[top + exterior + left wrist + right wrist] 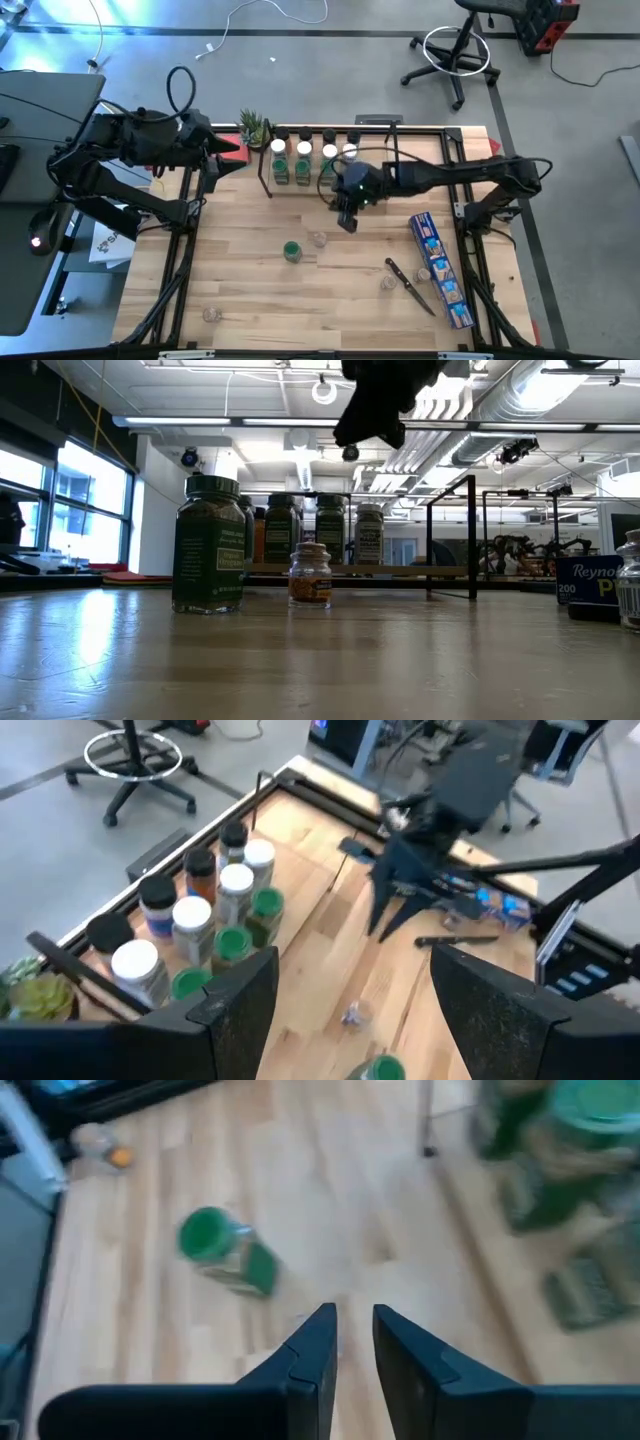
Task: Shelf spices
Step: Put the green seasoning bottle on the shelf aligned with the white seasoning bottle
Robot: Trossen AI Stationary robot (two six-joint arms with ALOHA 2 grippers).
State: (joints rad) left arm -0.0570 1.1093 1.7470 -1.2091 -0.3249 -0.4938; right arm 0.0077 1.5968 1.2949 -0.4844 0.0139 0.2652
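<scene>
Right gripper [347, 222] is hanging in the air over the middle of the light wood-plank table [260, 300], just in front of the low stepped rack of thin black rods and light wood boards [392, 152]; its two dark fingers [310, 1345] are sitting nearly together with a thin gap, holding nothing. Left gripper [240, 150] is moving at the table's back left corner beside a small green potted plant [253, 127], fingers [245, 995] standing wide apart and empty. Small clear cylindrical spice jars with white, black and green caps [304, 160] are standing in rows on the rack. A green-capped jar of dark herbs [291, 250] is standing loose on the table before the rack, a small clear-capped jar of orange spice [318, 239] just beside it. A long blue printed box [441, 268] and a black-handled knife [410, 285] are lying toward the right side.
</scene>
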